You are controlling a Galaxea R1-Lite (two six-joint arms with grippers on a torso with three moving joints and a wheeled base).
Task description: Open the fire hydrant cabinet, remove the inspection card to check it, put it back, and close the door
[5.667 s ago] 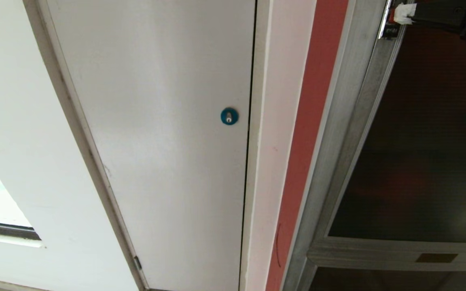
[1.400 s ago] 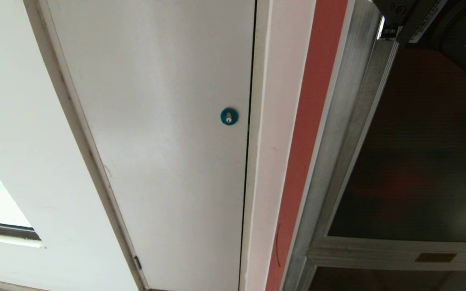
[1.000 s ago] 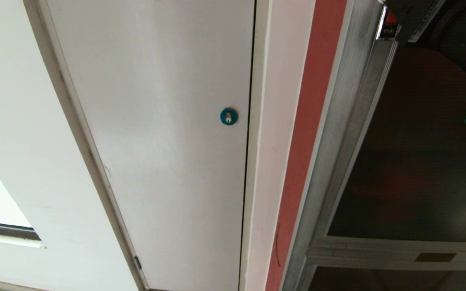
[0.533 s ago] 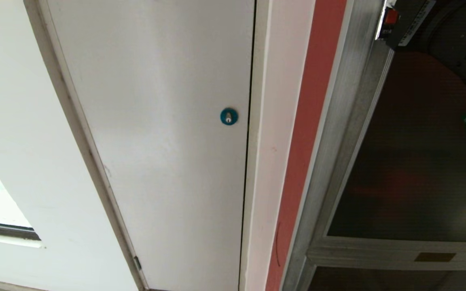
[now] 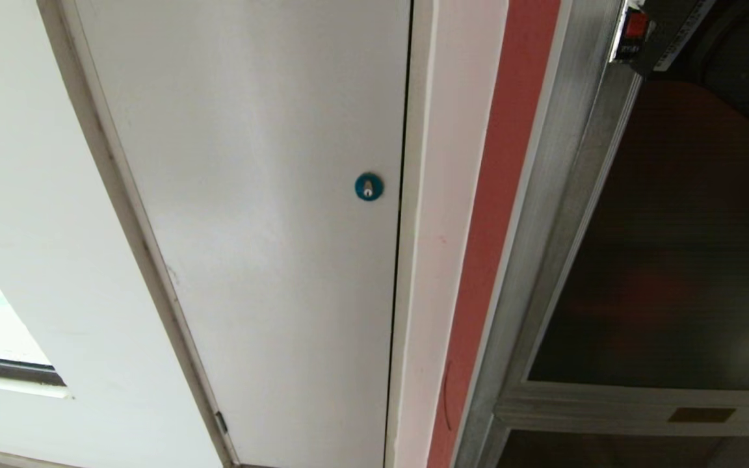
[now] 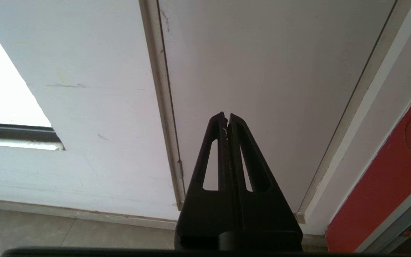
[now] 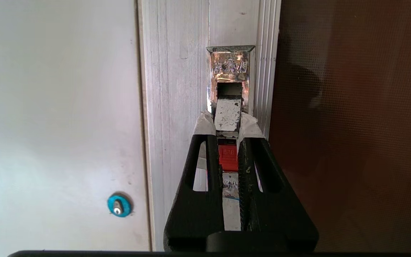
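Latch pinched between right gripper fingers, door closed.

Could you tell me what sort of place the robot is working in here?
Probably a building corridor or service wall: a glass-fronted fire hydrant cabinet with a metal latch, beside a white panel door with a blue round lock.
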